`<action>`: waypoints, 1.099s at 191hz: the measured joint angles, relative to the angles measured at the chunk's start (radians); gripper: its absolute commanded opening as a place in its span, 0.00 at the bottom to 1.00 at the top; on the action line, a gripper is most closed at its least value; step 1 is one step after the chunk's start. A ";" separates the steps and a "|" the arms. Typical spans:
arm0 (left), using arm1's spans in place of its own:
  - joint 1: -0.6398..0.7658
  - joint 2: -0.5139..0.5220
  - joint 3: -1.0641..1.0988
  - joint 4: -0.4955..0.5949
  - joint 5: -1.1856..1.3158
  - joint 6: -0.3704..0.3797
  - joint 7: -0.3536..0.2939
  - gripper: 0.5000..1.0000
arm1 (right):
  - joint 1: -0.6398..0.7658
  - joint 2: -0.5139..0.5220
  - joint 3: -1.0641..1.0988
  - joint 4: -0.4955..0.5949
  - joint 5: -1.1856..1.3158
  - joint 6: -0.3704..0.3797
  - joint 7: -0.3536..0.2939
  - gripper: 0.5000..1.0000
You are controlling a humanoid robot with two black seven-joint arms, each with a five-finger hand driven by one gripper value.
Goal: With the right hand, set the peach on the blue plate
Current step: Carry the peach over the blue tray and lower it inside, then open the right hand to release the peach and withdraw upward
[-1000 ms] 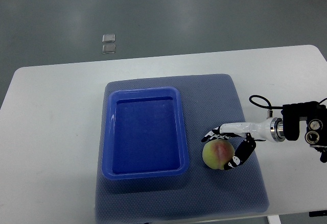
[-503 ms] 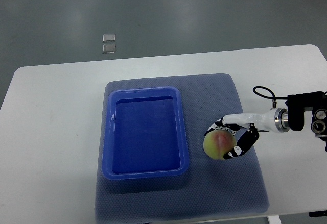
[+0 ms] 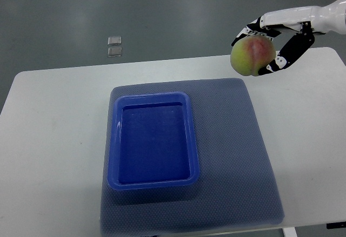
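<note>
since a second ago the peach (image 3: 250, 55) has risen off the grey mat (image 3: 238, 156) and now hangs high above the table's far right. the blue plate (image 3: 153, 178) sits empty, well left and lower. the right hand (image 3: 274, 45) curls round the fruit; a loose fingertip hold could let it roll out during the long swing over.

A robotics lab or test room: a plain white rounded worktop (image 3: 59, 140) with a grey textured mat (image 3: 238, 156) stands on bare grey-green polished floor (image 3: 162, 15).
</note>
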 measured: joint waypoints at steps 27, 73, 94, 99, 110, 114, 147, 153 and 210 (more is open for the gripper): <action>0.000 0.000 0.000 -0.001 0.001 -0.001 0.000 1.00 | 0.001 0.104 0.000 -0.067 0.002 -0.024 -0.010 0.05; 0.000 0.000 0.000 -0.001 0.001 -0.002 0.000 1.00 | -0.031 0.462 -0.004 -0.302 0.013 -0.073 -0.011 0.07; 0.000 0.000 0.001 -0.001 0.001 -0.002 0.000 1.00 | -0.077 0.648 -0.006 -0.456 0.014 -0.076 -0.012 0.09; 0.000 0.000 0.000 -0.001 0.001 -0.002 0.000 1.00 | -0.090 0.684 -0.005 -0.485 0.014 -0.077 -0.012 0.09; 0.000 0.000 0.000 -0.001 0.001 -0.002 0.000 1.00 | -0.122 0.754 -0.005 -0.536 0.012 -0.080 -0.012 0.10; 0.000 0.000 0.000 -0.001 0.001 -0.002 0.000 1.00 | -0.134 0.778 -0.004 -0.551 0.011 -0.083 -0.011 0.11; 0.000 0.000 -0.002 -0.001 0.001 -0.002 0.000 1.00 | -0.241 0.939 -0.003 -0.642 -0.003 -0.126 -0.010 0.15; 0.000 0.000 -0.003 -0.001 0.001 -0.002 0.000 1.00 | -0.262 0.962 -0.003 -0.658 -0.005 -0.132 -0.010 0.15; 0.000 0.000 -0.004 -0.001 0.000 -0.001 0.000 1.00 | -0.370 1.017 -0.001 -0.724 -0.041 -0.165 -0.007 0.28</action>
